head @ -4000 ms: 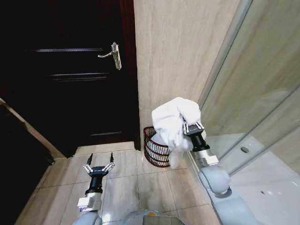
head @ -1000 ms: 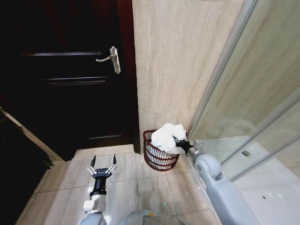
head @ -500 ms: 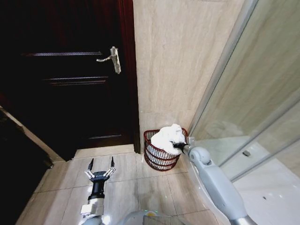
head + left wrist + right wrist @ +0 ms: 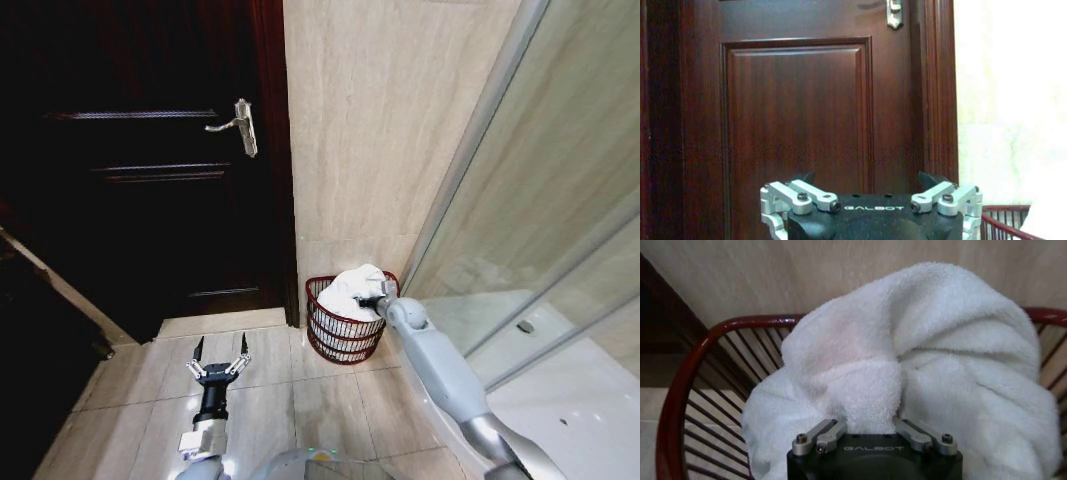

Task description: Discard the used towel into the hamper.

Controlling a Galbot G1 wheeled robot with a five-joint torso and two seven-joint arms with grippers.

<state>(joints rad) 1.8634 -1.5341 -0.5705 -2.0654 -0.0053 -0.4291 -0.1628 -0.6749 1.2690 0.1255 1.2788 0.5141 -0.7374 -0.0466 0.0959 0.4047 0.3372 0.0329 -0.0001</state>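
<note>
The right arm reaches forward and down, stretched nearly straight from the shoulder to the hamper (image 4: 345,335), its wrist at the hamper's rim on the shower-glass side. The right end effector (image 4: 870,426) is closed on a fold of the white towel (image 4: 920,365), the fingers pinching the cloth between them. The towel sits bunched inside the hamper, heaped above the rim in a rounded mound with no clear long axis; its gathered folds run toward the end effector. The hamper stands upright on the tiled floor (image 4: 270,400), mouth upward, against the beige wall (image 4: 370,130) and just beside the dark door (image 4: 150,180).

The left arm hangs low, well apart from the hamper on the door side, its left end effector (image 4: 219,351) spread open and empty, fingers pointing toward the door.
</note>
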